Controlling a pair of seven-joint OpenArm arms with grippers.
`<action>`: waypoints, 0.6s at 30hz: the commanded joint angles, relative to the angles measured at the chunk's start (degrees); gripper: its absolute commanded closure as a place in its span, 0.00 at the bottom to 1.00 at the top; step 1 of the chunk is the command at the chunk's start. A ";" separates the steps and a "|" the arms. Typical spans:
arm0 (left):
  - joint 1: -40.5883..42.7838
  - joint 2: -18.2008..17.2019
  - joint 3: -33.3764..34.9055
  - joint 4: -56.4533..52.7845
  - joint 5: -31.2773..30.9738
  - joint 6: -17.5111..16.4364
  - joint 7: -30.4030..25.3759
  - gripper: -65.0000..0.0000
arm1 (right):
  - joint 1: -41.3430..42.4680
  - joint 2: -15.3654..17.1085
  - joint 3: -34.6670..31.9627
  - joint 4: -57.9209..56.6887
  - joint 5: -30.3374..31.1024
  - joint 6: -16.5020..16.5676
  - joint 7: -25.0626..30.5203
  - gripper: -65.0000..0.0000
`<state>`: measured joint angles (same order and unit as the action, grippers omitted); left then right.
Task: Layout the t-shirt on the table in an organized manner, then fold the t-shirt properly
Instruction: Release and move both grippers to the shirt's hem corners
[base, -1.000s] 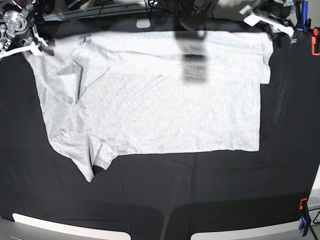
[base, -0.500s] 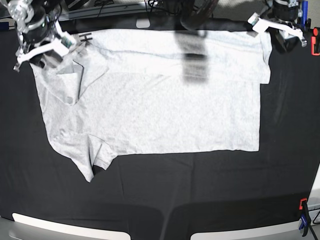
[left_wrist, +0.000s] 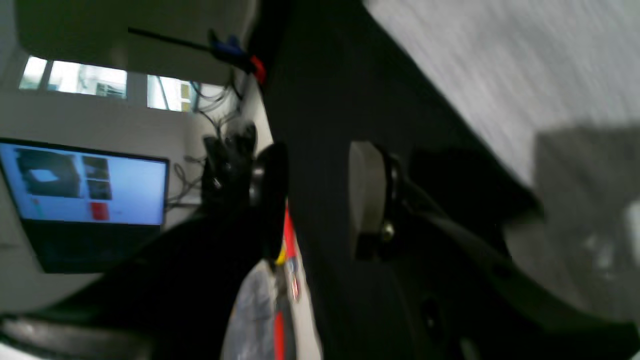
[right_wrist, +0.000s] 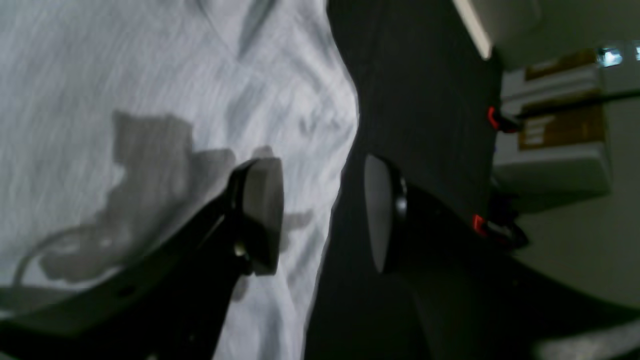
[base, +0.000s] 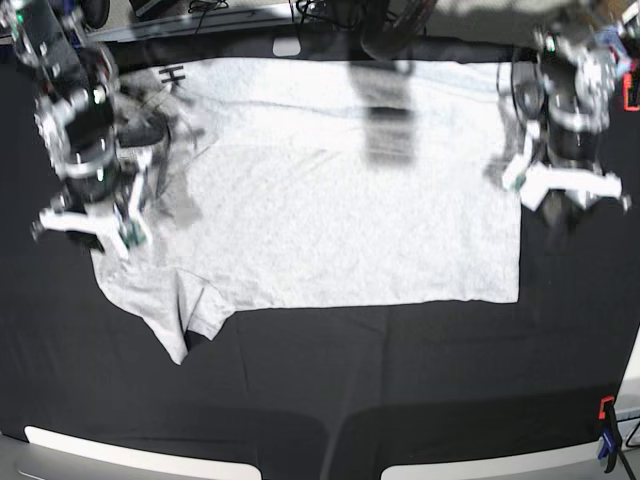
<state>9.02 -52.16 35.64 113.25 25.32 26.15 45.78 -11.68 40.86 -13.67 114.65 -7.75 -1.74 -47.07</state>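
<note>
Grey t-shirt (base: 340, 190) spread flat on the black table (base: 400, 380), right gripper (right_wrist: 322, 212) over the t-shirt's sleeve-side edge, jaws parted and empty, left gripper (left_wrist: 320, 200) beside the t-shirt's opposite edge, jaws parted, holding nothing

I have both arms reaching down from the far side. My right tool (base: 88, 222) hangs at the left of the base view, its jaws parted with nothing between the pads (right_wrist: 262, 215). My left tool (base: 560, 190) hangs at the right of that view, jaws likewise apart and empty, one pale pad (left_wrist: 366, 192) facing a dark one. Both wrists point toward the near edge.
</note>
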 joint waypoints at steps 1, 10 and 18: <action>-2.86 -0.57 -0.48 0.72 -0.96 -0.39 -2.25 0.71 | 2.62 0.09 0.59 -0.79 -0.48 -0.31 0.79 0.59; -21.62 8.00 -2.62 -13.00 -21.70 -8.85 -9.88 0.79 | 16.52 -7.23 0.59 -11.19 0.79 0.04 -3.19 0.59; -38.77 14.60 -2.78 -40.19 -41.77 -20.81 -8.76 0.78 | 20.76 -12.57 0.59 -11.30 0.94 0.42 -4.35 0.59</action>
<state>-28.14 -36.60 33.58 72.03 -17.19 5.02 37.87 7.81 27.86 -13.43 102.56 -5.96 -1.08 -52.62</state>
